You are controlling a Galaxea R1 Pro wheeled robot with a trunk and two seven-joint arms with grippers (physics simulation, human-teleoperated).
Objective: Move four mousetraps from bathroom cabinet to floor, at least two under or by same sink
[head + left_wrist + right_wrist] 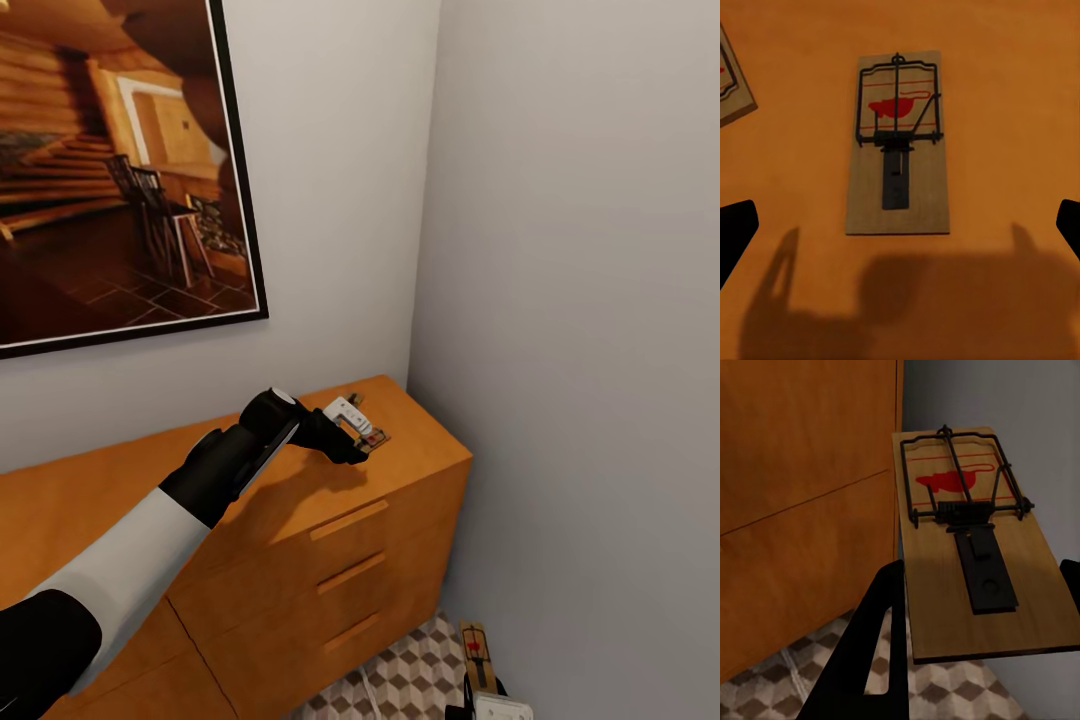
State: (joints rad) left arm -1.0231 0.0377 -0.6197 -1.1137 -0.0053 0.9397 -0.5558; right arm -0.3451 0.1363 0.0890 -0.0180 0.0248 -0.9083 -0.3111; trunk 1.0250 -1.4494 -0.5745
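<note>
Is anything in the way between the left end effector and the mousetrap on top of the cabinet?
Nothing visible. The left end effector hangs open straight over the mousetrap lying flat on the cabinet top; a second trap lies off to one side.

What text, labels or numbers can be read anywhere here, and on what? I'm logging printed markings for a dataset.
No readable words or numbers anywhere.
Mousetrap on the cabinet top: a red mouse-shaped print with red lines, no lettering.
Mousetrap in the right gripper: the same red print, no lettering.
Second trap at the picture's edge: markings too cut off to read.
Framed picture on the wall: an interior scene, no caption.
</note>
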